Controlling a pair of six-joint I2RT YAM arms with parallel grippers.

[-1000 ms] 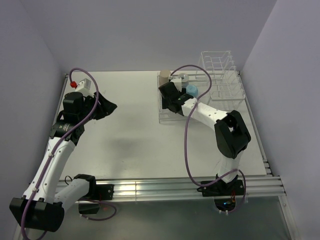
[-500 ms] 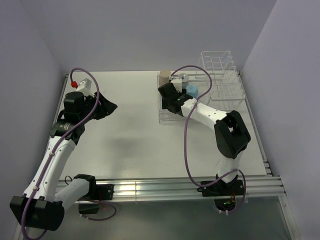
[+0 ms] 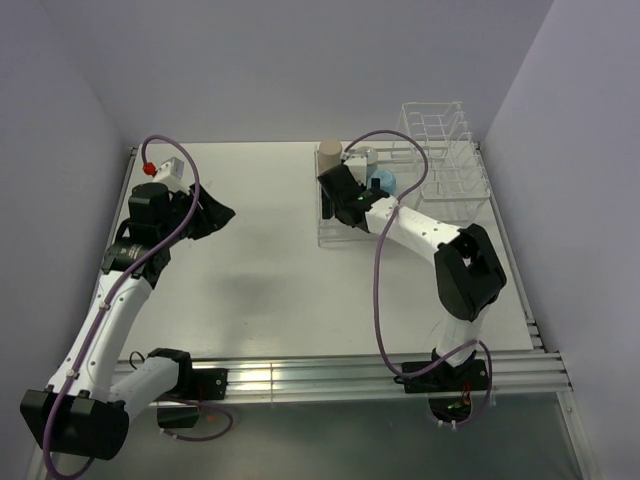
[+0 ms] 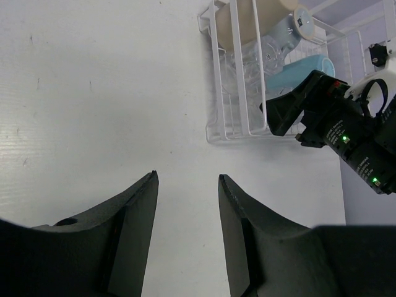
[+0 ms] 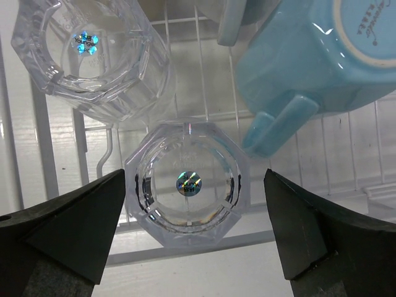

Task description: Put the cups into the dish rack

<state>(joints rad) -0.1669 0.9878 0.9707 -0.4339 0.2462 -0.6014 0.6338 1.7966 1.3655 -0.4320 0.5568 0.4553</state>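
The clear tumbler (image 5: 187, 185) stands on end in the dish rack (image 3: 470, 175), at the rack's near-left corner. The rack sits at the far right corner of the tabletop (image 3: 270, 250). The right claw (image 5: 195, 210) comes in over the tumbler at a slant, so the tumbler's long axis runs oblique to the claw's approach. The fingers are spread open and flank the octagonal wall. One lies close beside it and the other shows a clear gap, so nothing is gripped. Whether the tumbler is mouth-up or mouth-down cannot be told. A second tumbler (image 5: 86, 55) stands just beside it, farther into the rack, and the handle of the light blue mug (image 5: 322, 55) reaches almost to its rim. Any lift-off therefore probably has to go straight up rather than sideways. The tan paper cup (image 3: 329, 152) is at the rack's far-left corner. The left claw (image 4: 187, 179) is well apart over the left half of the tabletop, open and empty, so the right arm is much the nearer.
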